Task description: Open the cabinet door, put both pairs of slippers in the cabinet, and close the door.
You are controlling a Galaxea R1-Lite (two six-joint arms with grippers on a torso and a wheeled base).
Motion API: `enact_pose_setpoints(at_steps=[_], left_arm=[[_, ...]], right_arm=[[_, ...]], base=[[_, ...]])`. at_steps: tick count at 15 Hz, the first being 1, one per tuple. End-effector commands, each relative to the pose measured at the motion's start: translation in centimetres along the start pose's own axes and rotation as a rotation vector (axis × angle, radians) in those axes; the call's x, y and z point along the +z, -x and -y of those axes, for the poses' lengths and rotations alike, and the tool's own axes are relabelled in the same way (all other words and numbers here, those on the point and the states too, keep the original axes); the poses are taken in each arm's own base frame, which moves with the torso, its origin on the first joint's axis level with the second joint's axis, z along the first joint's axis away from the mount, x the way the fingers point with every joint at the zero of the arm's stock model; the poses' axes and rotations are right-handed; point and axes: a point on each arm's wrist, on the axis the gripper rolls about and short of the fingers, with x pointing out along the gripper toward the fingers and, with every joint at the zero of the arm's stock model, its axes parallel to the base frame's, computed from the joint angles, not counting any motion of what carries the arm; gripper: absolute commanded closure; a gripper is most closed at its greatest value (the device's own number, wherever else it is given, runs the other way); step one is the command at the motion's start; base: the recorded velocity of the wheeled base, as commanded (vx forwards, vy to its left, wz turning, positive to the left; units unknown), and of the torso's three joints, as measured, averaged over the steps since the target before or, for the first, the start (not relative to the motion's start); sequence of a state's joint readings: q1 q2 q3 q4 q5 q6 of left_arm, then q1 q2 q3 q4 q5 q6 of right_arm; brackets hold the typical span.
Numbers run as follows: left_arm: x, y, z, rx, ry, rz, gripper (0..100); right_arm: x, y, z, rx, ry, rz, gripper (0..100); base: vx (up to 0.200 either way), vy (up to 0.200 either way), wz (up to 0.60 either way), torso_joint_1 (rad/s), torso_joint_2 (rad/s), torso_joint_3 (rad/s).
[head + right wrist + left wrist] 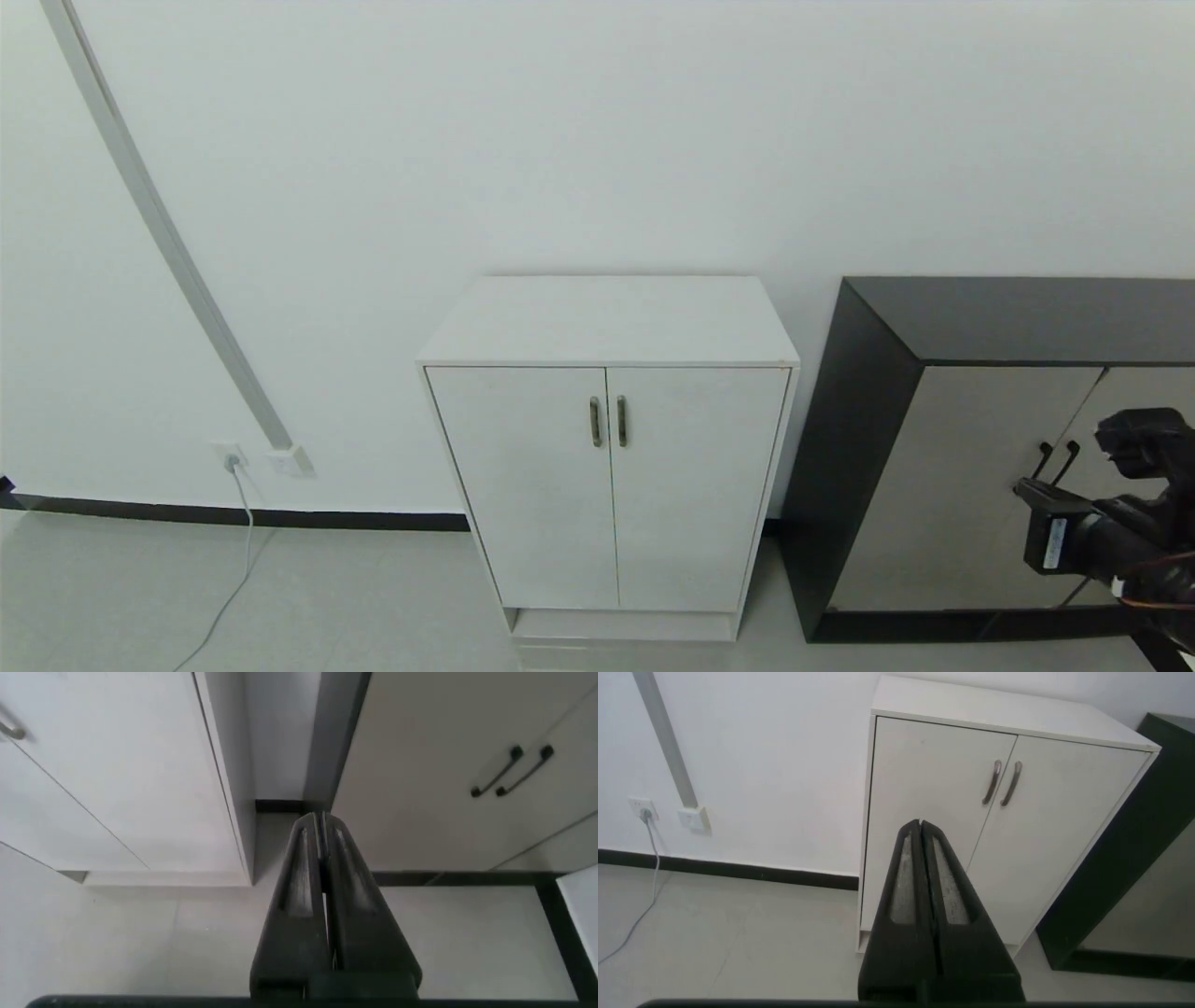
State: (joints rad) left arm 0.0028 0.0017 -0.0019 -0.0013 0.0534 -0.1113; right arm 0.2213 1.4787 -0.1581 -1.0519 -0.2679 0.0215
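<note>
The white cabinet [607, 448] stands on the floor [355, 597] against the wall [597, 140]. Both doors [532, 485] are shut, and their two upright handles [608, 422] sit side by side at the middle seam. Just to its right is a dark cabinet [878, 448].

My head view takes in both tops, and my right arm [1111, 541] low in front of the dark one. A small label [1055, 543] on that arm has print too small for me to read. My left wrist view adds the white cabinet's left side panel and a socket [642, 812] with a cable [645, 905] trailing to the floor. My right wrist view gives the narrow gap [280, 747] between the two cabinets (black skirting [280, 807] at its foot) and the dark cabinet's curved pulls [512, 770].

My left hand [922, 826] is clenched, fingers pressed flat together on nothing, and points toward the left door. My right hand [324, 817] is clenched the same way and is aimed at the gap.
</note>
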Motion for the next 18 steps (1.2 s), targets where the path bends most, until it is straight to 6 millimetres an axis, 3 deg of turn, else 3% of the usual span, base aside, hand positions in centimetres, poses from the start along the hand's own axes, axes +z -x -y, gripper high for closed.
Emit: enact_pose_setpoints(at_steps=[1, 5, 9, 18], left_arm=[[0.0, 0.0, 0.0, 0.001, 0.001, 0.000, 100], [0.0, 0.0, 0.0, 0.000, 0.001, 0.002, 100], [0.0, 0.0, 0.0, 0.002, 0.002, 0.000, 100], [0.0, 0.0, 0.0, 0.002, 0.002, 0.002, 100]], right_arm=[[-0.4, 2.7, 0.8, 0.001, 0.013, 0.040, 100], [-1.9, 5.5, 1.5, 0.014, 0.066, 0.011, 100], [-4.2, 8.4, 2.1, 0.116, 0.108, -0.160, 100], [-7.7, 12.0, 2.8, 0.270, 0.134, -0.390, 100]], base=[[0.000, 0.000, 0.00, 0.000, 0.00, 0.000], [0.000, 0.000, 0.00, 0.000, 0.00, 0.000], [0.000, 0.000, 0.00, 0.000, 0.00, 0.000], [0.000, 0.000, 0.00, 0.000, 0.00, 0.000]])
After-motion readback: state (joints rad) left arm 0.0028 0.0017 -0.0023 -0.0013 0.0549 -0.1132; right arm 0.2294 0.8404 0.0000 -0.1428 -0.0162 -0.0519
